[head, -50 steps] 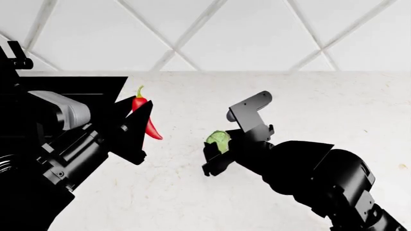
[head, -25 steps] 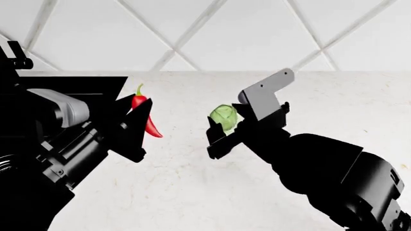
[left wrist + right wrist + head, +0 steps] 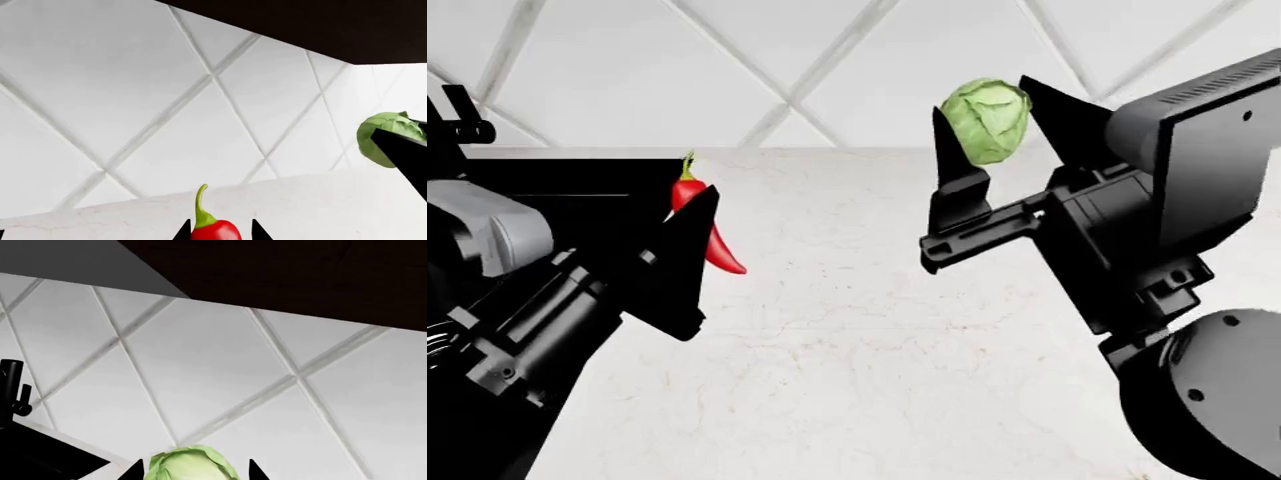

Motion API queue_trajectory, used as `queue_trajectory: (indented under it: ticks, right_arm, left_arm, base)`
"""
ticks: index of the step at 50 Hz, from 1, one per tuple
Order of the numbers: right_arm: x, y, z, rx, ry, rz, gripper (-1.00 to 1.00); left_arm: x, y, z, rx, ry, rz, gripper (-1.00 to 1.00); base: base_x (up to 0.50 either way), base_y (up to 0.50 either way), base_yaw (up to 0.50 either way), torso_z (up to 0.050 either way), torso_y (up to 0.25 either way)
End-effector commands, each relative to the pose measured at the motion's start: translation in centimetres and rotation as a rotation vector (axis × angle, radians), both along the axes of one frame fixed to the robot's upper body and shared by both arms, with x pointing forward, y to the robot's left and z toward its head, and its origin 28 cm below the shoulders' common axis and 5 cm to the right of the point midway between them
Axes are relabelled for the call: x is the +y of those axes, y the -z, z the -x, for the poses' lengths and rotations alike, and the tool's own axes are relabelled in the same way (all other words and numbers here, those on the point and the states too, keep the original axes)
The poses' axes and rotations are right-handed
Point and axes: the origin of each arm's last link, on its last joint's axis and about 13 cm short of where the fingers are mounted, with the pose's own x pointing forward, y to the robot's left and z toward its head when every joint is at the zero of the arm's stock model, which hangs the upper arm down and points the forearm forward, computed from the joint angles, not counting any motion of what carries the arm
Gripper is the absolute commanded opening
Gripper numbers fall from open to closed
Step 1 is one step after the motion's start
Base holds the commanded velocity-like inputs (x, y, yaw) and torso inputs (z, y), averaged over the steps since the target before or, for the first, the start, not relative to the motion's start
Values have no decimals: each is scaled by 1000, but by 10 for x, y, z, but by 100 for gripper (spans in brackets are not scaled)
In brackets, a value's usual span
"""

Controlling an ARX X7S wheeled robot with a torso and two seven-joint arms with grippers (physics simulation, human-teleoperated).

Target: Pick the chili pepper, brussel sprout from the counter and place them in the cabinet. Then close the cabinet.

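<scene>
Right gripper [image 3: 1001, 135], upper right of head view: fingers clamped on brussel sprout [image 3: 986, 120], held aloft in front of diamond-tiled wall [image 3: 827, 60]. Sprout round, pale green, veined leaves. Left gripper [image 3: 694, 235], left of frame: closed on chili pepper [image 3: 701, 225], lifted off counter [image 3: 854, 330]. Pepper glossy red, curved, tapers to point, short green stem up. Counter white marble, beige veins.

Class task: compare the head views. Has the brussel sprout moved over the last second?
Yes. Held in the right hand, the brussel sprout has risen from over the counter to in front of the tiled wall.
</scene>
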Motion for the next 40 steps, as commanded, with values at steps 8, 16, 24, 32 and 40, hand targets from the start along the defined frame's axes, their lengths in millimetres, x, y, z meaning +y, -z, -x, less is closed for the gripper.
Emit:
queue_trajectory:
  ticks: [8,16,24,32,40]
  right_arm:
    - [-9,-14,36,-195,42,-63,-100]
    - [-12,-13,39,-192,36,-76,-100]
    - [-11,-12,39,-193,27,-76,-100]
    - [-11,-10,38,-195,25,-79,-100]
    - [-10,-9,37,-200,22,-73,-100]
  left_arm:
    - [4,-19,25,-117,-20,35,-100]
    - [4,-20,26,-124,-18,36,-100]
    - [3,-20,28,-131,-14,35,-100]
    - [2,-20,28,-128,-7,29,-100]
    - [1,-20,28,-127,-4,24,-100]
  base:
    - [0,0,0,0,1]
    - [0,0,0,0,0]
    - [0,0,0,0,0]
    - [0,0,0,0,1]
    - [1,421,0,0,0]
